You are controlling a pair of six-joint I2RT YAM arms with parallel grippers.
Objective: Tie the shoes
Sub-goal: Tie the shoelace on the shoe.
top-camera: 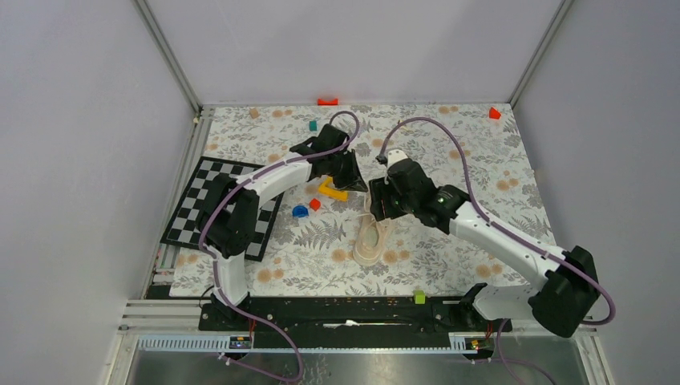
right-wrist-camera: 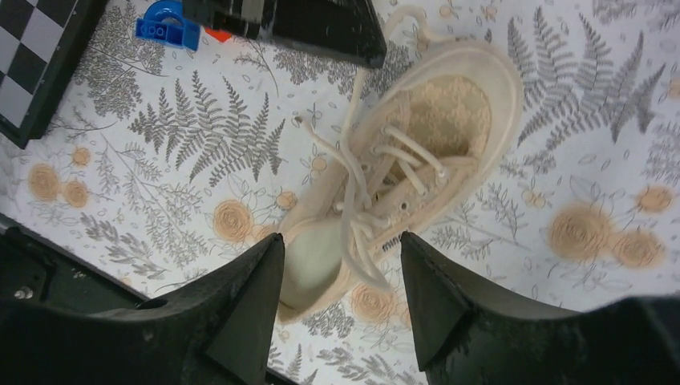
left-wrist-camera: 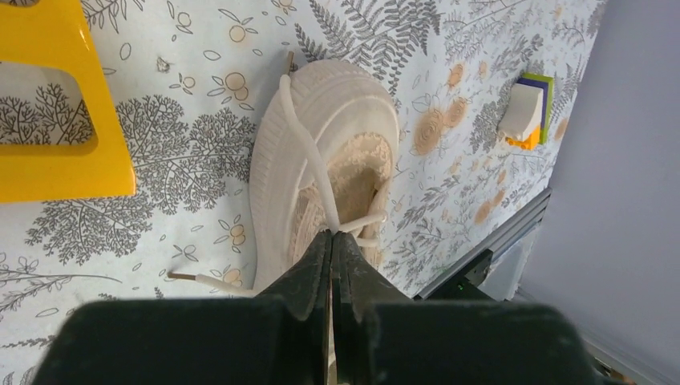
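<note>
One cream fabric sneaker, ribbed sole; left pincer pinches pale lace.

My bench wears a fern-and-flower cloth. A checkerboard lies at its nine o'clock edge. Near the middle sits a yellow block, with a blue block at its eight o'clock and a small red cube between them. A teal block sits toward eleven, an orange-red piece at twelve, a green cube at six.

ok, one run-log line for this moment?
left gripper: shut on lace | right gripper: open, above sneaker | knot: none, lace ends loose
</note>
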